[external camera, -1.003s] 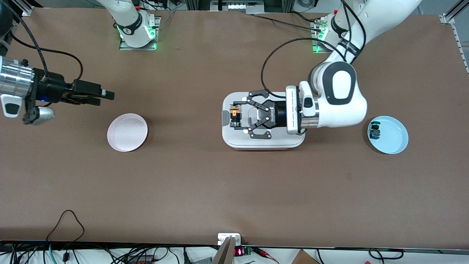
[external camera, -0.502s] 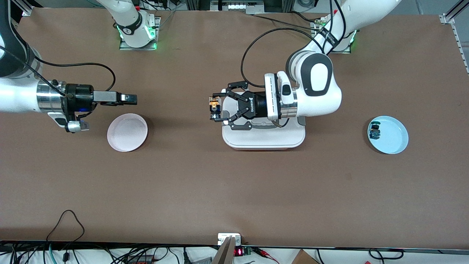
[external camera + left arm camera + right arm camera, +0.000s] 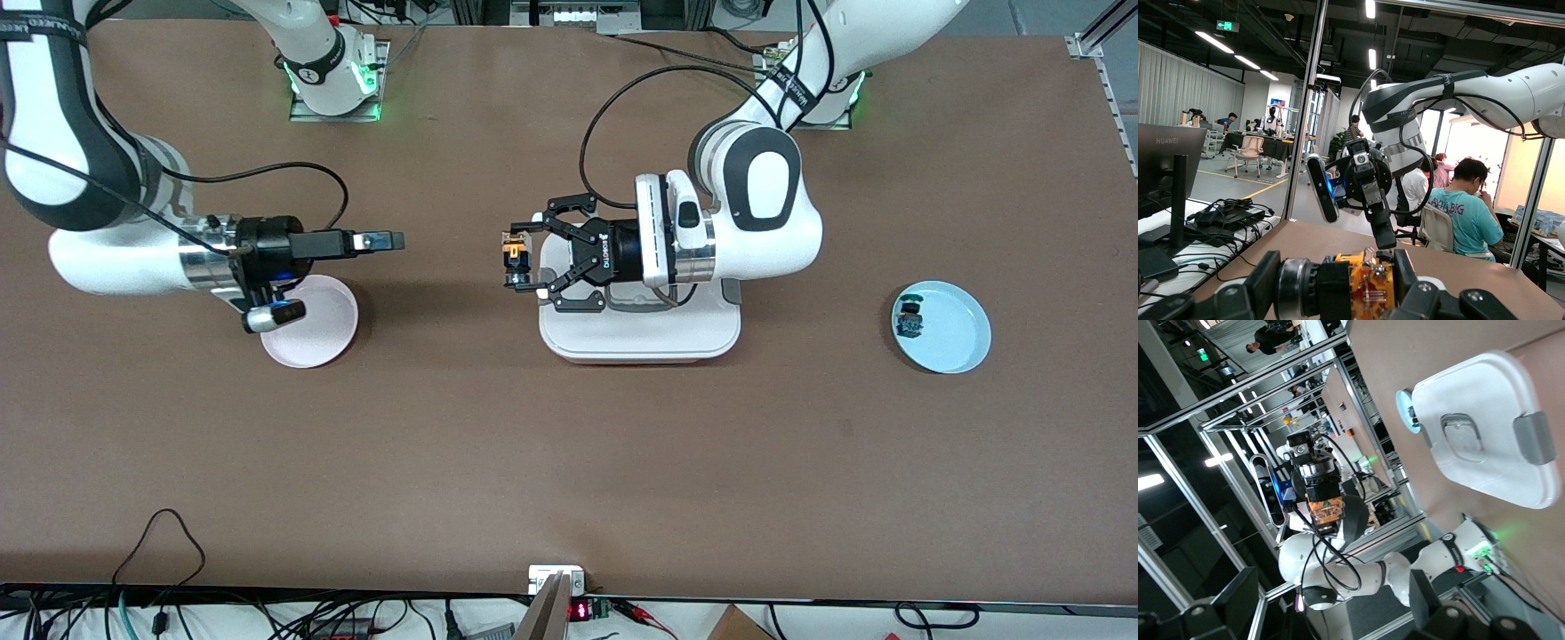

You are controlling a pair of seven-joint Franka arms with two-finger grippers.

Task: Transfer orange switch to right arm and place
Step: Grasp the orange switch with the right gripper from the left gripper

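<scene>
The orange switch (image 3: 516, 260) is up in the air, clamped in the left gripper (image 3: 524, 264) at the edge of the white lidded box (image 3: 640, 338) mid-table. Facing it, the right gripper (image 3: 382, 240) hangs over bare table just past the pink plate (image 3: 311, 333), its slim fingers spread and empty. A blue plate (image 3: 956, 342) with a small dark switch (image 3: 909, 318) sits toward the left arm's end.

Open air btwn right hand (image 3: 397, 240) & left hand (image 3: 518, 264) w/ orange switch (image 3: 514, 259); only bare table (image 3: 569, 444) underneath, nothing blocking.
</scene>
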